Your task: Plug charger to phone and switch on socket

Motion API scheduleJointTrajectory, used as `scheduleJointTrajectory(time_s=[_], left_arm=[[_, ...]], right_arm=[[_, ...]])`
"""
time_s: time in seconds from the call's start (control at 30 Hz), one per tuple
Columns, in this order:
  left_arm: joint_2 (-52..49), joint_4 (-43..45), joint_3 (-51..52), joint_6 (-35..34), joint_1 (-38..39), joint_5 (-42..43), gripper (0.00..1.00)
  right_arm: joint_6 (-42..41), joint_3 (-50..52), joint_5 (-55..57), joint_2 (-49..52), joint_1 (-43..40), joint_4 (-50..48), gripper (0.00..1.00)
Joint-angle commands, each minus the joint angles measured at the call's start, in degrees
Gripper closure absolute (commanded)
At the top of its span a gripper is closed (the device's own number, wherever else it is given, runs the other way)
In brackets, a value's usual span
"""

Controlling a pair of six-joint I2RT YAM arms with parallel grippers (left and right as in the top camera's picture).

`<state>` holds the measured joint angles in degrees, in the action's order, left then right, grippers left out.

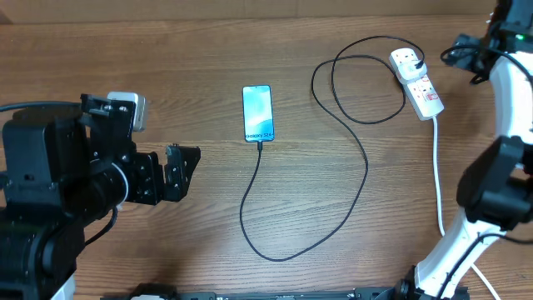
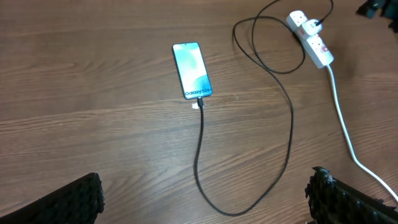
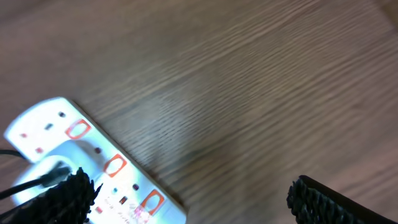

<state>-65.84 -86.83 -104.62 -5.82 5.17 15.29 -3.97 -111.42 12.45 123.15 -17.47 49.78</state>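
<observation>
The phone [image 1: 257, 112] lies flat mid-table, screen lit blue; it also shows in the left wrist view [image 2: 191, 70]. The black charger cable [image 1: 250, 225] meets the phone's near end, loops across the table [image 2: 200, 155] and ends in a white charger adapter seated in the far outlet of the white socket strip [image 1: 423, 90]. The strip also shows in both wrist views [image 2: 316, 48] [image 3: 74, 134], with red switches. My left gripper [image 1: 185, 171] [image 2: 205, 190] is open and empty, left of the cable loop. My right gripper [image 1: 466, 52] [image 3: 189, 186] is open, hovering just right of the strip.
The strip's thick white cord [image 1: 439, 183] [image 2: 345, 130] runs toward the front right edge. My right arm's white links [image 1: 500, 167] stand at the right side. The left arm's body [image 1: 50, 175] fills the left side. The table is bare wood.
</observation>
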Motion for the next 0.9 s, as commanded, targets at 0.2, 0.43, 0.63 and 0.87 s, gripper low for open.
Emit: scheduleJointTrajectory(time_s=[0.2,0.43,0.63,0.87], left_arm=[[-3.2,0.0,-0.1,-0.6,0.1,-0.7,0.01],[-6.1,0.0,-0.1,-0.6,0.1,-0.7,0.0],[-9.1,0.0,-0.1,-0.6,0.1,-0.7,0.0],[-13.2,0.0,-0.1,-0.6,0.1,-0.7,0.0]], right_arm=[[2.0,-0.4,2.9,6.2,0.4,-2.6,0.0],[1.9,-0.4,-0.4,8.7,0.5,-2.1,0.0],[1.9,-0.1,-1.6,8.8,0.5,-2.1,0.0],[1.1,0.1,-2.2,8.9,0.5,-1.8,0.0]])
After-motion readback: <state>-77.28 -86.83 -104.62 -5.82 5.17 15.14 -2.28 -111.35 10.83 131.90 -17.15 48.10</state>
